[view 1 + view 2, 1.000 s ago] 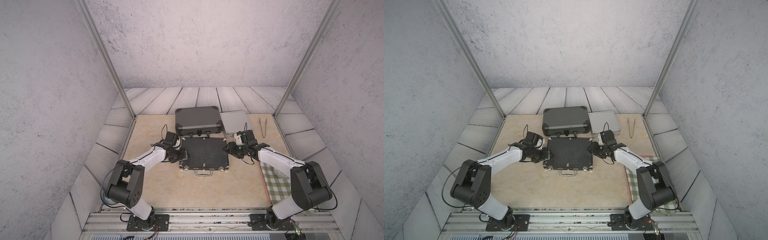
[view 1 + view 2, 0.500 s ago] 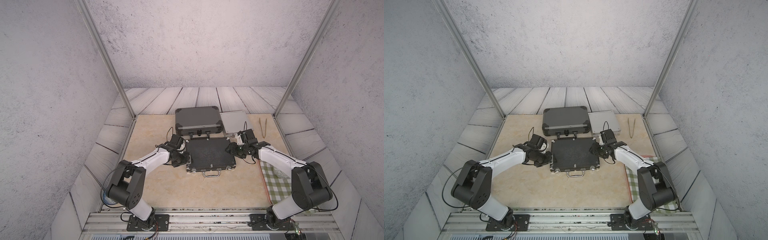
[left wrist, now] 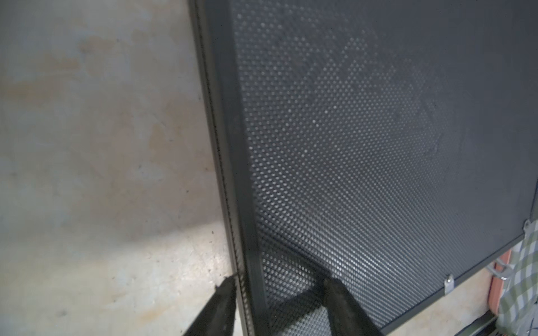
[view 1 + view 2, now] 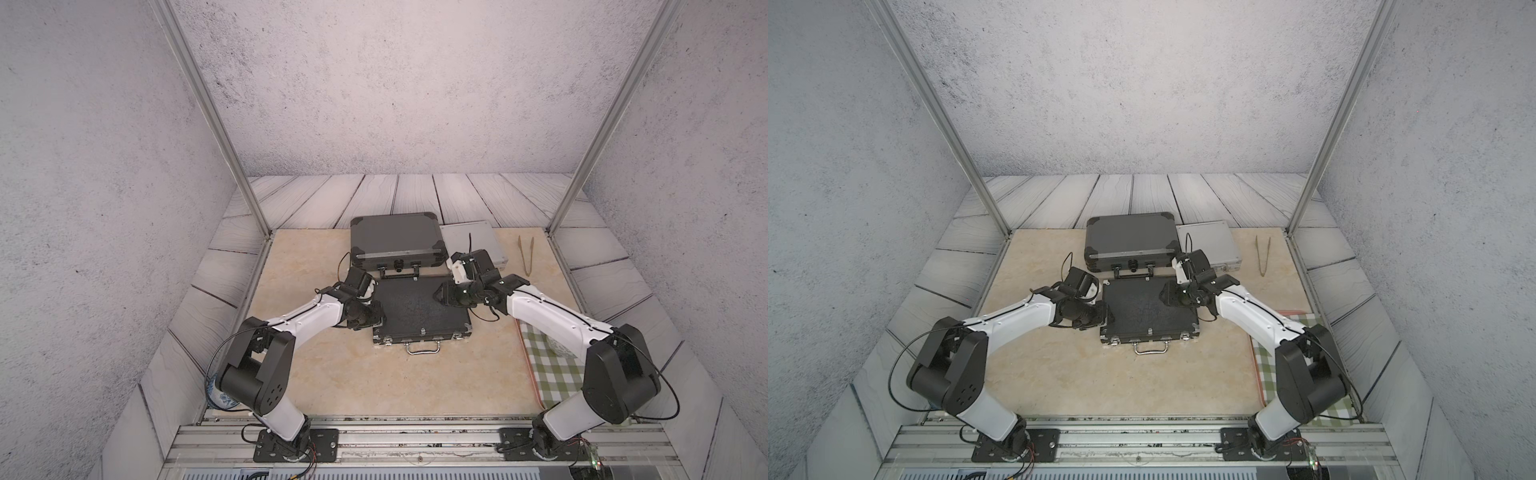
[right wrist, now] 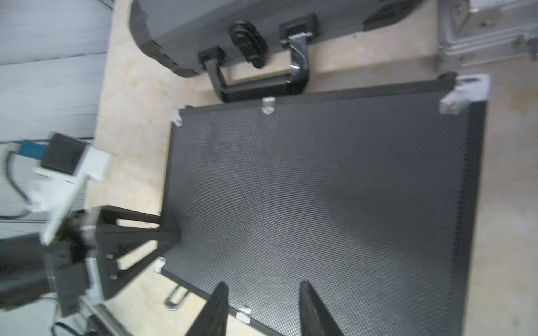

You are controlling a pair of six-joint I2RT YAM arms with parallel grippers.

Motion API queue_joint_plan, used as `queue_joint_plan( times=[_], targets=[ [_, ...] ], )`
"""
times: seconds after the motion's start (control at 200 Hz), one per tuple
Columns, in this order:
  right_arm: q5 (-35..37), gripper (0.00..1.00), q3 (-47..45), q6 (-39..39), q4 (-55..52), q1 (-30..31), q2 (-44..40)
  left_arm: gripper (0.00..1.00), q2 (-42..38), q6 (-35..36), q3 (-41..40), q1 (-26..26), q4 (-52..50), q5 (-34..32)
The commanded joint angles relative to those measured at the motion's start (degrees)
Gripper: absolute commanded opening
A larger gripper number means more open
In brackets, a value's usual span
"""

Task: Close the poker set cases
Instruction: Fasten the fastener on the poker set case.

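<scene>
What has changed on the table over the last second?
The black case slid toward the robot's right, the left hand pushing at its edge. The right hand, earlier beside it, is now over it. The grey case, silver case and tongs stayed put.

Flat black textured case (image 4: 419, 305) lid down, bench centre, metal handle toward near edge; dark-grey ribbed case (image 4: 395, 235) shut at far edge, silver case (image 4: 482, 237) shut just beside it.
</scene>
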Motion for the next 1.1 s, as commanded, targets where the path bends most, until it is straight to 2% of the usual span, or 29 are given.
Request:
queue_joint_plan(
  times=[0.0,0.12,0.285,0.48,0.611,0.766,0.956,1.096],
  targets=[
    [0.7,0.30,3.9,-3.9,-3.6,3.3,3.7,0.48,1.7,-0.9,-4.5,0.3,-5.5,-9.9],
    [-0.9,0.20,6.7,-4.2,-3.3,7.4,7.8,0.46,0.4,-2.4,-5.0,0.4,-5.1,-10.4],
    [-1.4,0.14,9.3,-3.8,-2.1,11.6,13.3,0.45,-0.1,-3.2,-5.3,0.7,-4.5,-9.7],
    [-4.0,0.10,12.1,-4.6,-0.5,14.2,20.2,0.44,0.3,-4.1,-6.5,1.0,-2.8,-8.3],
    [-4.1,0.09,12.8,-5.0,0.6,15.3,22.0,0.44,0.1,-4.9,-7.5,1.0,-1.9,-7.9],
    [-4.7,0.07,13.6,-4.9,0.6,15.8,23.0,0.41,-2.2,-4.9,-7.9,0.9,-2.3,-10.5],
    [-7.1,0.04,9.0,-1.7,3.1,16.1,30.2,0.42,-5.5,-4.2,-6.6,0.9,-4.8,-13.5],
    [-7.2,0.03,2.5,1.0,8.4,16.1,29.5,0.45,-10.1,-2.9,-5.2,0.6,-7.9,-16.1]
  ],
)
